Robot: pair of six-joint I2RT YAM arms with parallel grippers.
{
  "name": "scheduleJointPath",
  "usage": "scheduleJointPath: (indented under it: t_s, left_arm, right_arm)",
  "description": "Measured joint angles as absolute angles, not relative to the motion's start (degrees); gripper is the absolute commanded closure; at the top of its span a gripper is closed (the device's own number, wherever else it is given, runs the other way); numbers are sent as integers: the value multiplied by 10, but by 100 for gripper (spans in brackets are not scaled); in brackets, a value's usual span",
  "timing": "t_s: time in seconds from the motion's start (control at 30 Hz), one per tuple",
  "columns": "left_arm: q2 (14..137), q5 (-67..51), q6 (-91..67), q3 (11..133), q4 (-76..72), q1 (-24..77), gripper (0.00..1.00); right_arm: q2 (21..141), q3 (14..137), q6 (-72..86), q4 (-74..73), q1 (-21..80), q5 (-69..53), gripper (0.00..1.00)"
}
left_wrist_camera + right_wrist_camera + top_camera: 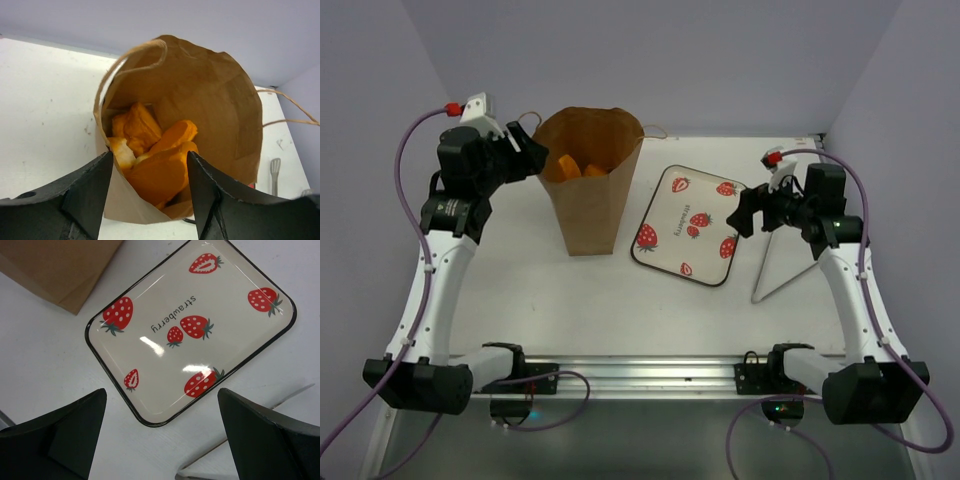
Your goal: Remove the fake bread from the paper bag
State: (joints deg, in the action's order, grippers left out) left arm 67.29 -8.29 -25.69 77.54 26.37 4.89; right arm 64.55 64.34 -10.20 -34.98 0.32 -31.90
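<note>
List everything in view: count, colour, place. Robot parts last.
paper bag: one, brown, upright at the table's back left, mouth open, looped string handles
fake bread: several pieces, glossy orange-golden, piled inside the bag; exact count hidden
tray: one, cream with red strawberry print and dark rim, right of the bag, nothing on it
metal tongs: one pair, grey thin open V, right of the tray
table: one, white, under everything
left arm: one, white and black, purple cable, reaching to the bag's mouth
right arm: one, white and black, purple cable, beside the tray
left end effector: one, black, open, at the bag's near rim
right end effector: one, black, open, above the tray's edge
</note>
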Motion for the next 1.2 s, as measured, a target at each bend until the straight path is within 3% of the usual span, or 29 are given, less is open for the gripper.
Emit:
scheduleJointPath:
  t_s: [1.2]
  left_arm:
    - [827, 8, -153, 854, 280, 49, 58]
  right_arm:
    - [636, 587, -68, -301, -43, -310, 1]
